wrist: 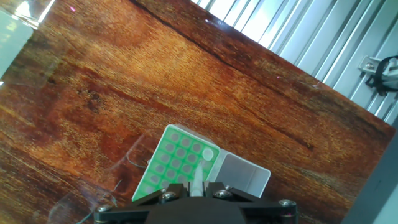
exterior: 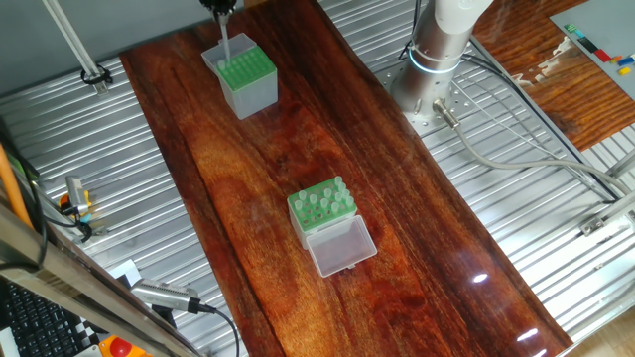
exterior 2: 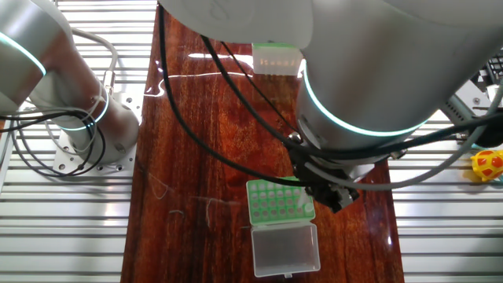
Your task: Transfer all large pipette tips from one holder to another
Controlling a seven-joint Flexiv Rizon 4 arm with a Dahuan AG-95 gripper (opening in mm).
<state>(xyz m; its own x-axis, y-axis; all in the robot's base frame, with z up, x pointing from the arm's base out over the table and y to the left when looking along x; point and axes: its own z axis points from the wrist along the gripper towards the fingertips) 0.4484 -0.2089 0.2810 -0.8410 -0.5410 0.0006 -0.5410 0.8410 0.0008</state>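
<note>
Tall translucent box [exterior: 243, 77] tip-pierced, low green rack [exterior: 320, 206] holding tips, lid open

Glossy wooden table [exterior: 298, 149]; ribbed metal bench [exterior: 556, 258]; translucent plastic box [exterior: 241, 77]

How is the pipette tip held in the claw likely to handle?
The pipette tip looks thin and translucent, so it is probably very light and slightly flexible. Its smooth tapered shape may let it tilt or slip in the claw. Being round, it would likely roll on the glossy wooden table if dropped.
</note>
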